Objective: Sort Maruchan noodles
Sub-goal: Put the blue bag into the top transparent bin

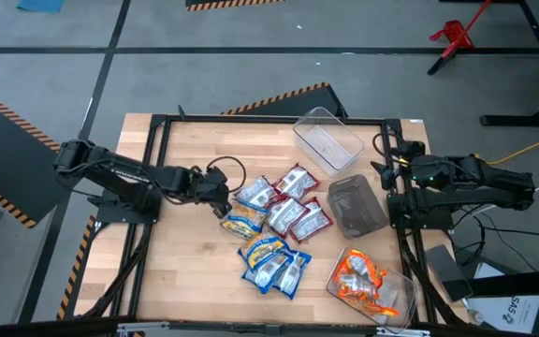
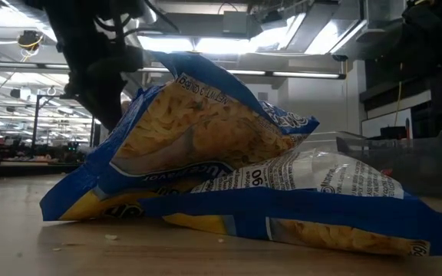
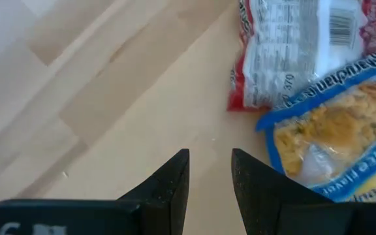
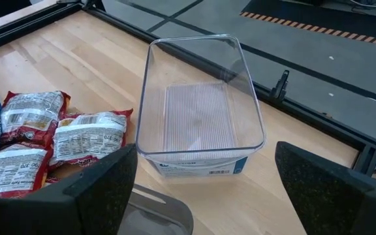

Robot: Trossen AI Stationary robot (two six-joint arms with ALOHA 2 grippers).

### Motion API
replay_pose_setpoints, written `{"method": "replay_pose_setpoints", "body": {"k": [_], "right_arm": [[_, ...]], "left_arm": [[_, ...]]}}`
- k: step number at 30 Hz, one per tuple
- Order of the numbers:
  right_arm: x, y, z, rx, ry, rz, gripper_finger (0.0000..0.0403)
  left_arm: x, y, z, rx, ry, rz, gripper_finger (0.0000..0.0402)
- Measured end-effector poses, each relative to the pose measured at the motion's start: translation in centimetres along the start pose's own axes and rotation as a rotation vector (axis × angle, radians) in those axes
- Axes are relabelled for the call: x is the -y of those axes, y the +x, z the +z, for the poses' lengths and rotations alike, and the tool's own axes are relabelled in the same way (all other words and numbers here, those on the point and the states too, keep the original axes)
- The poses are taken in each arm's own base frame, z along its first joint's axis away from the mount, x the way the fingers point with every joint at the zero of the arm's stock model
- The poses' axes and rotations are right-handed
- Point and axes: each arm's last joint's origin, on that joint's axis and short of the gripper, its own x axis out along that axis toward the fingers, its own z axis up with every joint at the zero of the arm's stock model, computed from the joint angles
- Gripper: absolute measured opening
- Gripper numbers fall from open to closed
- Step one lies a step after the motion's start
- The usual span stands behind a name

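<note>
Noodles (image 1: 274, 225) are lying in a loose heap at the middle of the table (image 1: 190, 281): red packets (image 1: 296, 201) toward the far side, blue packets (image 1: 271, 262) toward the near edge. Orange packets (image 1: 361, 281) are sitting inside a clear tub (image 1: 396, 281) at the near right corner.

Both arms are reaching in from the sides. The left arm is stretching flat across the table, its left gripper (image 1: 221, 198) hanging just beside the heap's left edge, by a blue packet (image 1: 244, 223). In the left wrist view its fingers (image 3: 175, 179) are standing a narrow gap apart over bare wood, gripping nothing, with a red packet (image 3: 286, 52) and a blue one (image 3: 331, 137) just ahead and cut off by the frame.

The right arm is waiting at the table's right edge, its right gripper (image 1: 386, 159) spread wide and holding nothing, pointing at an empty clear tub (image 4: 201, 111) at the far side. A grey tub (image 1: 356, 204) is sitting between the two clear ones.

In the low view, blue packets (image 2: 229, 169) are filling the frame and hiding most of the table behind them; the dark arm above is barely readable.
</note>
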Motion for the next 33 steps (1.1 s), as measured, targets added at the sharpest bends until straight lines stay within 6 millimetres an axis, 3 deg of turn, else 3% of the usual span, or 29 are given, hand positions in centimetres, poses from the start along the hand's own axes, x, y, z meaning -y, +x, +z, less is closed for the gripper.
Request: {"method": "replay_pose_setpoints", "body": {"k": [8, 12, 18, 21, 33], "right_arm": [[0.0, 0.0, 0.0, 0.006, 0.040, -0.010, 0.0351], [0.1, 0.0, 0.0, 0.007, 0.090, -0.018, 0.0351], [0.1, 0.0, -0.1, 0.002, 0.024, -0.022, 0.0351], [0.1, 0.0, 0.0, 0.012, 0.021, -0.021, 0.0351], [0.1, 0.0, 0.1, 0.019, 0.020, -0.028, 0.0351]], "left_arm": [[-0.3, 0.3, 1.0, 0.094, -0.057, 0.032, 0.0108], [-0.8, 1.2, 1.8, 0.000, -0.084, -0.048, 0.0114], [-0.8, 1.8, 2.2, 0.002, 0.060, -0.148, 0.0145], [-1.0, 2.3, 2.3, -0.001, 0.048, -0.208, 0.0167], [-2.3, 6.9, -3.1, 0.041, -0.193, -0.435, 0.0224]]}}
